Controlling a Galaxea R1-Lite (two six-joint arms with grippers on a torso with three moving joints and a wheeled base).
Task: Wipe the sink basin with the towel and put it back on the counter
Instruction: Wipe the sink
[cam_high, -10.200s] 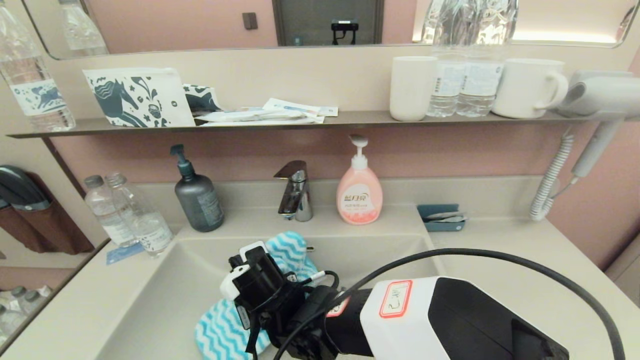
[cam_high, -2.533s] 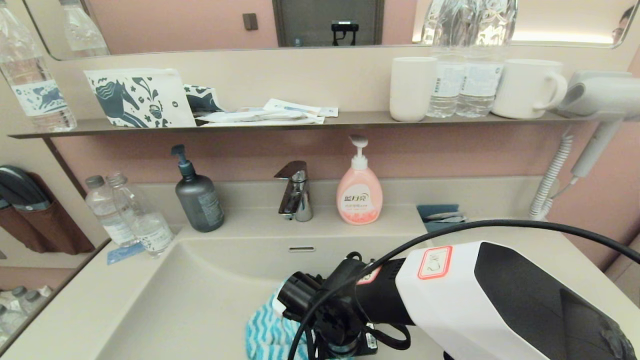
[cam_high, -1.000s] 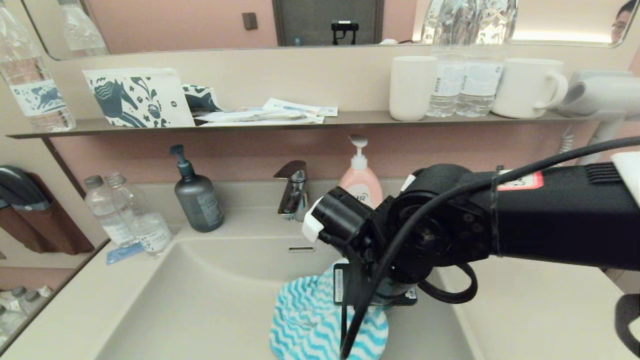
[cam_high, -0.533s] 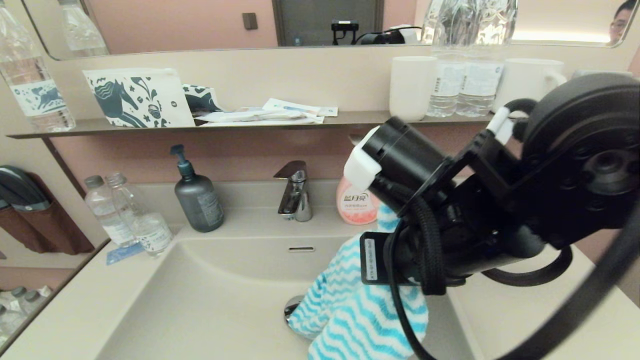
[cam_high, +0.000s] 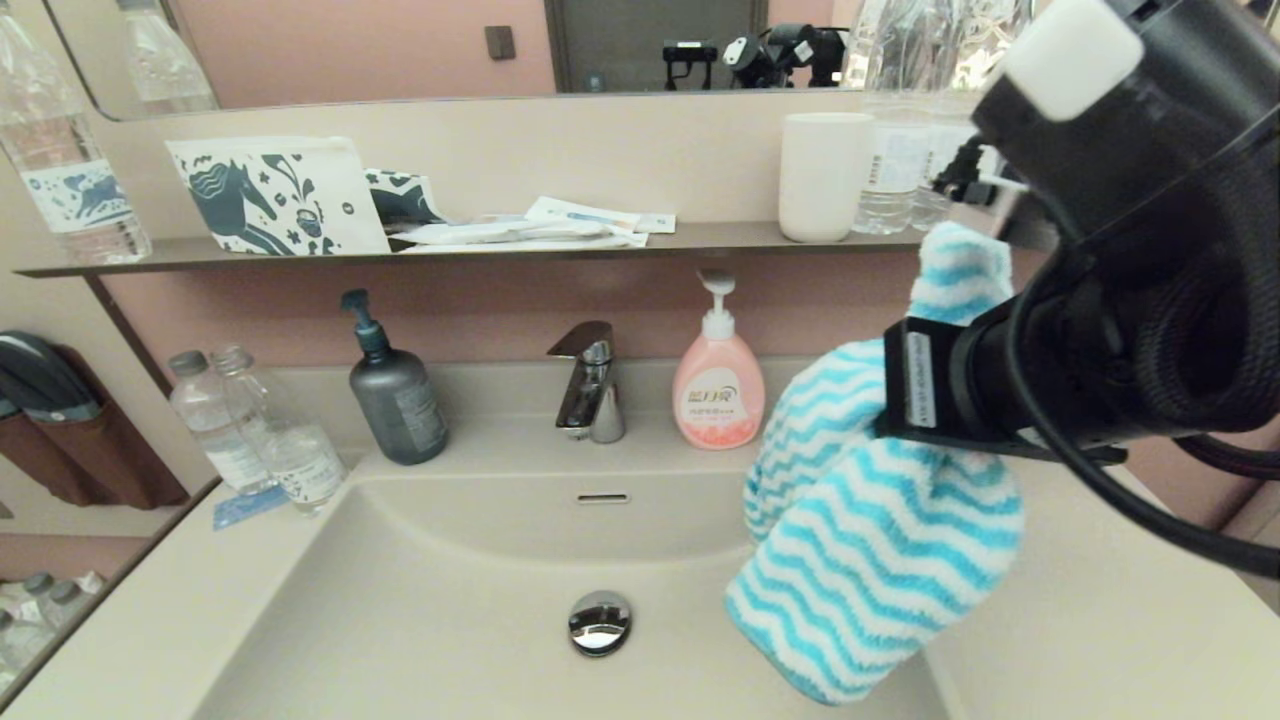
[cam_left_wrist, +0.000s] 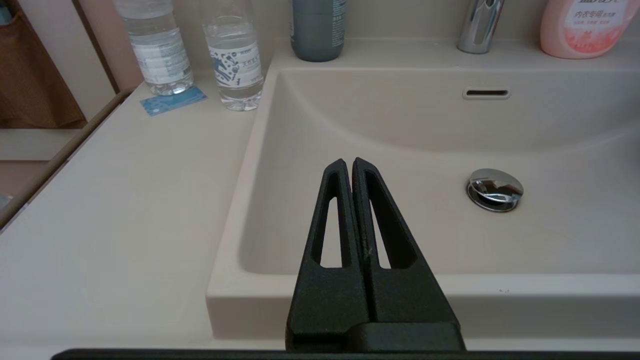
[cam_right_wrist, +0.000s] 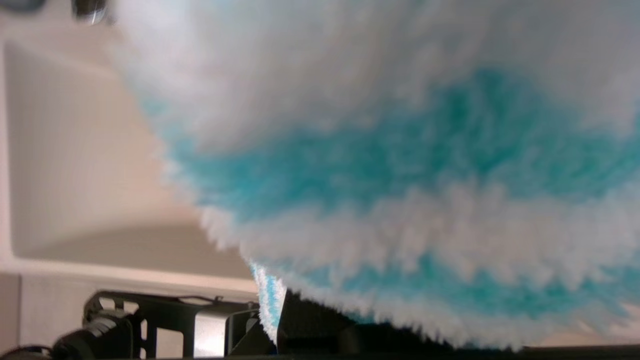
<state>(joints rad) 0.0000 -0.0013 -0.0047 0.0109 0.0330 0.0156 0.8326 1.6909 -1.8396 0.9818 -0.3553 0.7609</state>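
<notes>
The turquoise-and-white zigzag towel (cam_high: 870, 520) hangs in the air over the right rim of the sink basin (cam_high: 450, 620), bunched in my right gripper (cam_high: 930, 385), which is shut on it. The fluffy towel (cam_right_wrist: 400, 150) fills the right wrist view and hides the fingers. The basin holds nothing; its chrome drain plug (cam_high: 599, 622) and overflow slot (cam_high: 603, 497) show. Beige counter (cam_high: 1080, 620) lies below and to the right of the towel. My left gripper (cam_left_wrist: 348, 162) is shut on nothing at the basin's (cam_left_wrist: 400, 130) front left rim.
Behind the basin stand a chrome faucet (cam_high: 590, 385), a pink soap bottle (cam_high: 718, 385) and a dark pump bottle (cam_high: 395, 390). Two water bottles (cam_high: 255, 430) stand on the left counter. The wall shelf (cam_high: 600, 240) carries a horse-print pouch (cam_high: 275, 195) and a white cup (cam_high: 825, 175).
My right arm has lifted the towel out of the basin, up and to the right. The drain plug is now uncovered.
</notes>
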